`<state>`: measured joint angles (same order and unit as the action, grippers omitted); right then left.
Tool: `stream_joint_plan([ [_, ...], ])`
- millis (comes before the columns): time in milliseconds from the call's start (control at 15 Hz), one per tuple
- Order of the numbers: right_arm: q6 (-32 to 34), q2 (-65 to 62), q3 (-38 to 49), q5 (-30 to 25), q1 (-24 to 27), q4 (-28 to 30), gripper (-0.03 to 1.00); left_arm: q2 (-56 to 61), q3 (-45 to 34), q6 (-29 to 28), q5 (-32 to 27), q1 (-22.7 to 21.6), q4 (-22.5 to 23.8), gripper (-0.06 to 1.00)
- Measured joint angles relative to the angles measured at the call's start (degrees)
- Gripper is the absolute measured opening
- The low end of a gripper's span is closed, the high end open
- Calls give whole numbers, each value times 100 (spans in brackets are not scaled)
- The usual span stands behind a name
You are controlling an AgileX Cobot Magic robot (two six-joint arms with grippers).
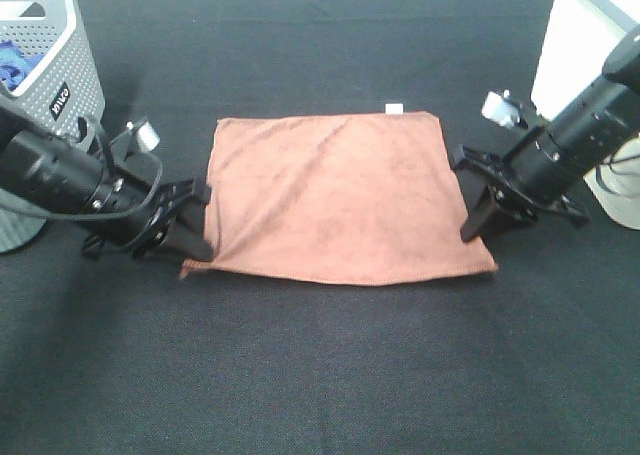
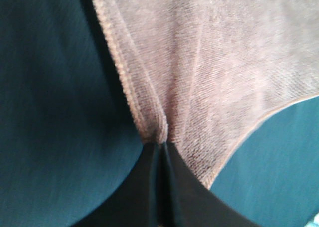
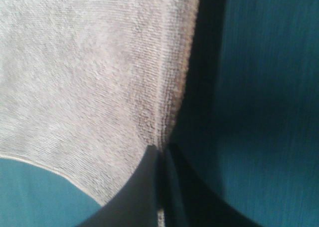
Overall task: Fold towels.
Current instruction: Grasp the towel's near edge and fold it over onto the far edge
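The terracotta towel [image 1: 335, 195] lies spread on the black tabletop, its small white tag [image 1: 395, 107] at the far edge. My left gripper [image 1: 196, 247] is shut on the towel's left edge near the front left corner; the left wrist view shows the hem [image 2: 152, 129] bunched between the closed fingers. My right gripper [image 1: 472, 231] is shut on the towel's right edge near the front right corner; the right wrist view shows the hem [image 3: 164, 137] pinched between its fingers.
A grey perforated basket [image 1: 45, 75] stands at the far left, with something blue [image 1: 15, 60] inside. A white object [image 1: 580, 45] stands at the far right behind the right arm. The tabletop [image 1: 320, 375] is covered in black cloth.
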<state>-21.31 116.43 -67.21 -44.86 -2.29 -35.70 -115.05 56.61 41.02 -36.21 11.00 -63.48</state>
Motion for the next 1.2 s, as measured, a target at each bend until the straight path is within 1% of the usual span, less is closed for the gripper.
stream_joint_plan([
  [67, 0, -126, 315, -11, 0, 6, 0, 46, -195, -183, -86, 0, 269, 0],
  [200, 6, -401, 802, 46, -11, 17, 0, 223, -573, -235, -143, 0, 378, 0],
  [333, 0, -653, 1100, 80, -11, 17, 0, 556, -842, -246, -143, 0, 441, 0],
  [467, -46, -699, 1100, 178, -11, -52, 0, 630, -859, -246, -97, 0, 435, 0],
  [600, -458, -779, 928, 361, -11, -367, 0, 808, -785, -223, 178, 0, 435, 0],
  [667, -647, -779, 682, 481, -11, -573, 0, 842, -602, -183, 350, 0, 435, 0],
  [733, -751, -665, 269, 521, -11, -716, 0, 848, -241, -160, 590, 0, 435, 0],
  [933, -728, -23, -934, 395, -11, -745, 0, 636, 670, -160, 865, 0, 441, 0],
  [1067, -550, 510, -1862, 160, -11, -584, 0, 304, 1261, -195, 1026, 0, 487, 0],
  [1133, -315, 917, -2441, 63, -11, -338, 0, 6, 1616, -235, 1203, 0, 498, 0],
  [1200, -143, 1112, -2790, 40, -11, -160, 0, -195, 1828, -235, 1278, 0, 516, 0],
])
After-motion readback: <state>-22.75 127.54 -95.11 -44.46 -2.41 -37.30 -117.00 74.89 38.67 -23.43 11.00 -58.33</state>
